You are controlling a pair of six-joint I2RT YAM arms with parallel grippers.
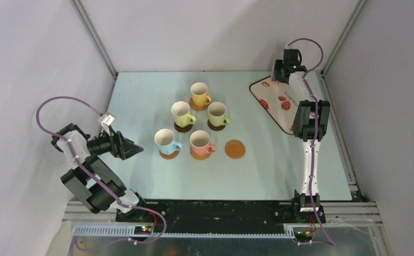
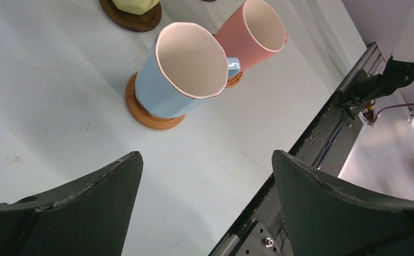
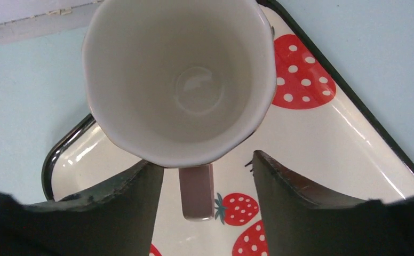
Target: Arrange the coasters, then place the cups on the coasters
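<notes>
here the right jaws stand apart, one each side of the handle [image 3: 196, 192] of a pink cup [image 3: 178, 80], touching neither side; that cup sits upright on the tray [image 3: 333, 154] at the far right of the desk [image 1: 279, 176]. the left jaws gape, holding nothing, near the blue cup [image 2: 181, 69]. mid-desk, one coaster [image 1: 235, 149] lies bare beside five loaded ones.
</notes>
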